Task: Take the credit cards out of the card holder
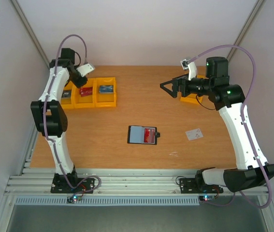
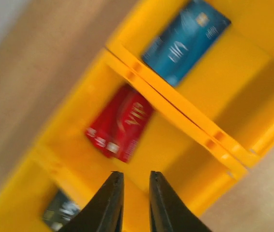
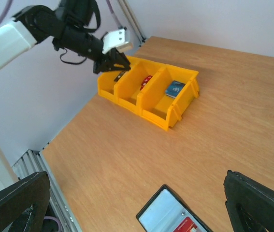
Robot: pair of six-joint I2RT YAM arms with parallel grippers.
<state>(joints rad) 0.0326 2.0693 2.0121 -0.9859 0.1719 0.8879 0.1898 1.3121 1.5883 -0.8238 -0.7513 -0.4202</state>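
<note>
— Entry one: the holder?
— Holder: laid open and flat near the middle of the tabletop, between the two arms. Black rim, grey-blue inside, small black tab on the right edge. It is set well apart from both grippers.

— Cards listed with it?
— Red card: lodged in the holder's right half. White card: laid flat on the tabletop to the right of the holder, apart from it.

— The bins?
— Three yellow bins: set side by side at the far left. Cards are kept in them: dark card in the left bin, two more red cards in the middle, blue card in the right. A fourth bin is partly hidden behind the right arm at the far right; its contents cannot be made out.

— Left fingers?
— Left gripper: hung above the three bins, over the middle one; the wrist view is blurred. The fingers are drawn nearly together with a narrow slit between them, and nothing is pinched.

— Right fingers?
— Right gripper: held above the tabletop in front of the fourth bin, pointed toward the left arm. The fingers are spread wide, and nothing is caught between them.
</note>
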